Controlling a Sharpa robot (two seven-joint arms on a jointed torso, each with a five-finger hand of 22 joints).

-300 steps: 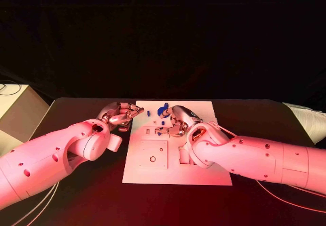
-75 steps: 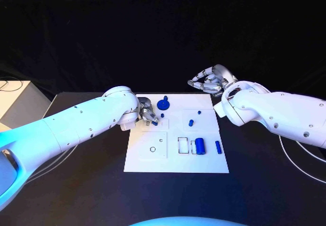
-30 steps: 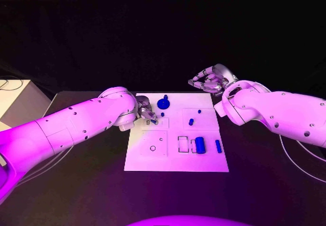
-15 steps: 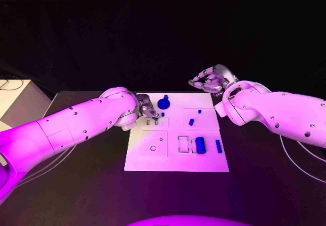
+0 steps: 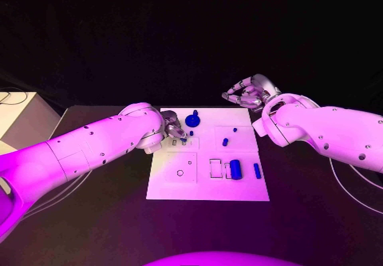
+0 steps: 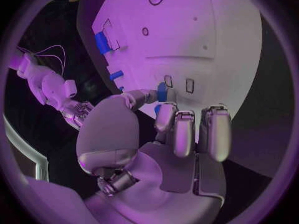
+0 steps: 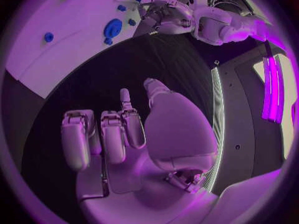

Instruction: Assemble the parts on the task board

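The white task board [image 5: 203, 188] lies in the middle of the table. My left hand [image 5: 174, 131] hovers over the two small slots [image 5: 179, 142] near the board's far left corner, pinching a small blue part [image 6: 162, 92] between thumb and a finger. My right hand [image 5: 249, 93] is raised beyond the board's far right corner, fingers curled in around nothing. A round blue knob part [image 5: 192, 119] stands at the far edge. Two small blue pegs [image 5: 234, 131] [image 5: 225, 142], a blue cylinder [image 5: 234, 168] and a blue bar [image 5: 257, 170] sit on the right half.
A round hole [image 5: 180, 173] and a rectangular recess [image 5: 215, 169] lie in the board's near half. A pale box [image 5: 20, 119] stands off the table's left side. The black table [image 5: 104, 221] surrounds the board.
Ten seconds ago both hands were together over the board's far part. The right hand has since lifted away to the far right; the left hand has settled over the slots, barely shifting lately.
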